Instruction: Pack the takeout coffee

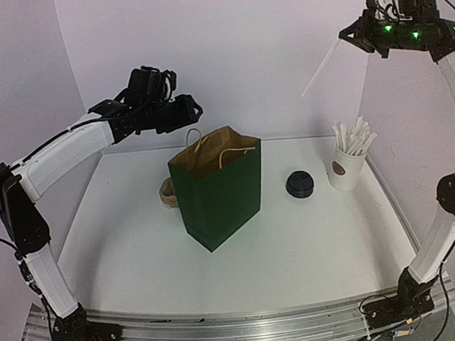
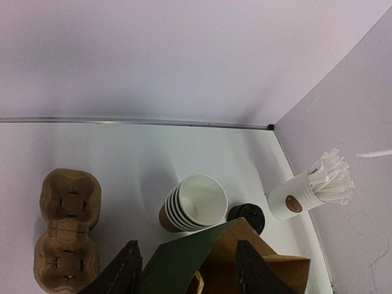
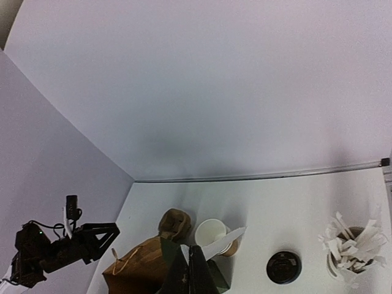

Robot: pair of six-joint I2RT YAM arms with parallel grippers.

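Note:
A low black dome lid (image 1: pixel 300 184) sits on the table right of the green paper bag (image 1: pixel 217 192); no brown cup wall shows under it, so I see no lidded takeout coffee. The lid also shows in the left wrist view (image 2: pixel 247 215) and the right wrist view (image 3: pixel 283 267). My left gripper (image 1: pixel 192 109) hangs open and empty above the bag's open mouth (image 2: pixel 187 272). My right gripper (image 1: pixel 349 35) is raised high at the far right, shut on a white wrapped stick (image 1: pixel 319 70) that points down-left (image 3: pixel 223 241).
A stack of lidless brown cups (image 2: pixel 193 205) stands upright behind the bag, beside a brown pulp cup carrier (image 2: pixel 67 229) whose edge shows left of the bag (image 1: pixel 167 195). A white cup of wrapped sticks (image 1: pixel 347 166) stands at the right near the wall.

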